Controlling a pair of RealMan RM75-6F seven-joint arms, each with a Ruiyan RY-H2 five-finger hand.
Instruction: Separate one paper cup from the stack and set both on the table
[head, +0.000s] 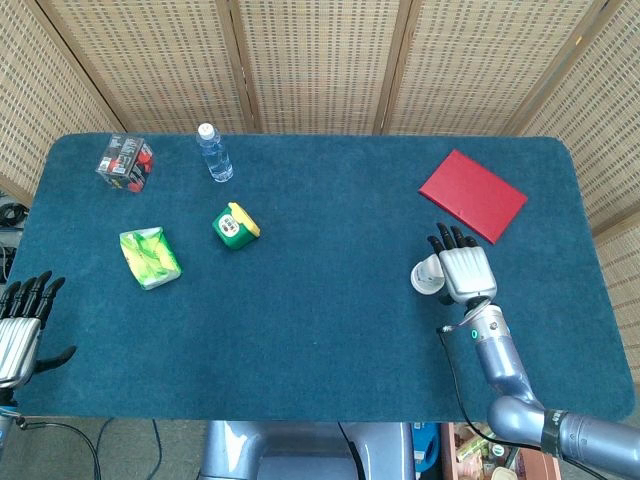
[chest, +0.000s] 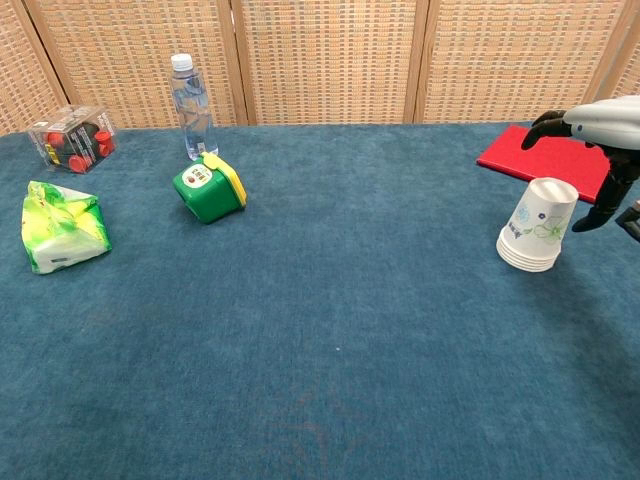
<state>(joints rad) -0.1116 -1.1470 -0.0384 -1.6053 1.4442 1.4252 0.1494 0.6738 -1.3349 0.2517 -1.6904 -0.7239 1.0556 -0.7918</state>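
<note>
Stack of paper cups, nested and standing mouth-down on the right part of the tabletop; white paper with a pale floral print, tapering upward, several rims showing at the base. In the head view the stack is partly covered by the right hand, which is above and just to the right of it. In the chest view the right hand hovers over the stack's upper right side, dark fingers spread over the top, thumb pointing down beside the cup wall; it holds nothing, and contact with the cup cannot be told. The left hand lies at the near left edge of the tabletop, fingers extended and apart, holding nothing.

Behind the stack, a flat red rectangular book lies near the far right edge. Well apart, on the left half: a green box with a yellow lid; behind it an upright clear plastic water bottle with a white cap; a transparent box holding red and dark items, contents not identifiable; and a crumpled yellow-green packet. The tabletop is covered in dark blue-green felt-like cloth. A woven cane screen in wooden frames stands behind.
</note>
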